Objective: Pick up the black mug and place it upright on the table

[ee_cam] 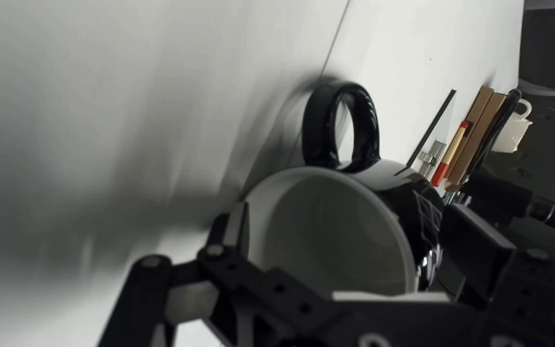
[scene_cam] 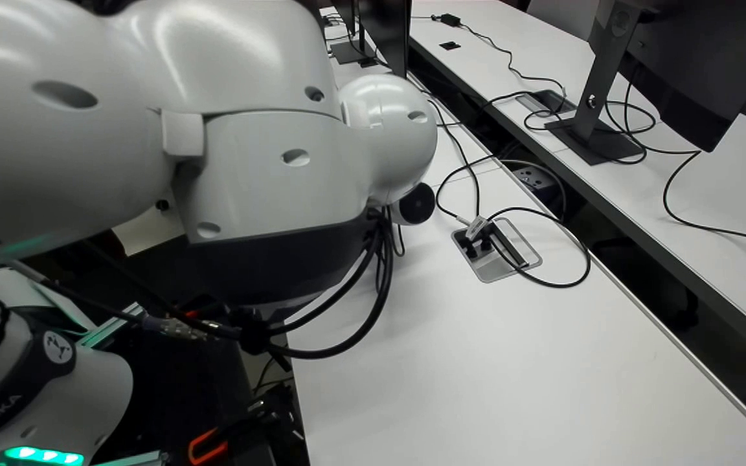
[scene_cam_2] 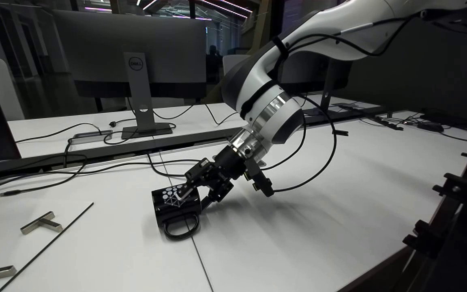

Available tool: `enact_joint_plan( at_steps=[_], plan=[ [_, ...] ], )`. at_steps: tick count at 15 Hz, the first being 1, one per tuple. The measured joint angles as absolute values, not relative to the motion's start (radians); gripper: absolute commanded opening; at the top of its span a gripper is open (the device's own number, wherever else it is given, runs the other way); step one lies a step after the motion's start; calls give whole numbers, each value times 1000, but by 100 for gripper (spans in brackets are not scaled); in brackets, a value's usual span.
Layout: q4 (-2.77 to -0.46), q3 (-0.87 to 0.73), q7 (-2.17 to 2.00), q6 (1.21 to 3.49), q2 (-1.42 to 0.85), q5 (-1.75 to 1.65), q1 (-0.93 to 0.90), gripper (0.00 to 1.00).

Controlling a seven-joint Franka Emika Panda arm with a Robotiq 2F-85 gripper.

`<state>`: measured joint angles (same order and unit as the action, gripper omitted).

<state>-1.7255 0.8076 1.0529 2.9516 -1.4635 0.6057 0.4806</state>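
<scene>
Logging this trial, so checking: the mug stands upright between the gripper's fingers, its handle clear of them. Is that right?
Not upright: the mug is on its side, as an exterior view shows. It is indeed between the fingers of the gripper, its handle clear of them.

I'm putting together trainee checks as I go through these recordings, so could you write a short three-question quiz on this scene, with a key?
1. True or false: the glossy black cylindrical mug is turned on its side.
2. The mug opens toward: A) straight up; B) the black two-fingered gripper; C) straight down.
3. Fill in: in an exterior view, the flat grey monitor stand bears the word ____.

Key: 1 true; 2 B; 3 DELL.
</scene>
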Motion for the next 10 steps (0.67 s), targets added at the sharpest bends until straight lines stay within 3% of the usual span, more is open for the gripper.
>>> enact_joint_plan(
  at_steps=[10],
  plan=[
    [-1715,818,1063,2988,-1463,606,476,100]
  ],
)
